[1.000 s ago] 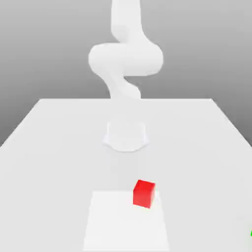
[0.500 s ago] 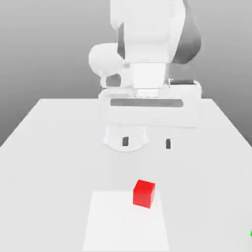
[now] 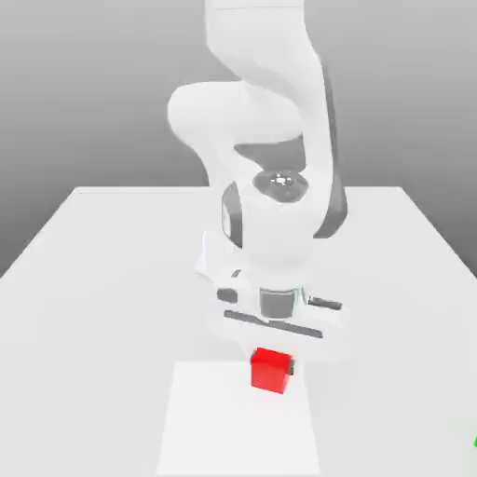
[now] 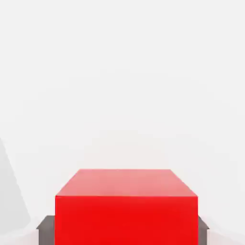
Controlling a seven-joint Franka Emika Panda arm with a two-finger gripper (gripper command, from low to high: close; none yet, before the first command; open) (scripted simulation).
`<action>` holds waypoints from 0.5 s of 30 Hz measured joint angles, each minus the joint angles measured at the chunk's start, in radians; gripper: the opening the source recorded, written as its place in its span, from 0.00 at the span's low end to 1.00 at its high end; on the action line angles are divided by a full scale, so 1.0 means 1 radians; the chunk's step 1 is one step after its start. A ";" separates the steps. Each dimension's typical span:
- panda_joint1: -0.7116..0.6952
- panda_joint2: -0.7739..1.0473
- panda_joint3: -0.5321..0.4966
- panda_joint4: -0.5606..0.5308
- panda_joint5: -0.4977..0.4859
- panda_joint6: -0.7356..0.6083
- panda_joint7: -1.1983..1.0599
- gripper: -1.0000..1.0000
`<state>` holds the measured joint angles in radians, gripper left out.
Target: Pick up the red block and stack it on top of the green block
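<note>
Red block (image 3: 270,371), one, between two fingers (image 3: 272,365) closed snugly on its sides.

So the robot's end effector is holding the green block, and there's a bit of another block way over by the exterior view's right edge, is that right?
Not quite: the end effector is closed on the red block, as the hand view shows, with a dark fingertip on either side. The rest is right: a bit of the green block is at the exterior view's right edge.
</note>
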<state>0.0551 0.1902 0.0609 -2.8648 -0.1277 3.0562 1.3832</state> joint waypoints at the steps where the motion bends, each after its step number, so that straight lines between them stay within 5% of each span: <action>1: 0.006 0.011 -0.008 0.002 -0.006 0.009 0.004 0.00; 9: -0.006 -0.232 0.046 -0.034 0.140 -0.198 -0.101 0.00; 15: 0.091 -0.176 0.083 0.133 0.095 -0.317 -0.208 0.00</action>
<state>0.1457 0.0145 0.1442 -2.7321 -0.0322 2.7387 1.1757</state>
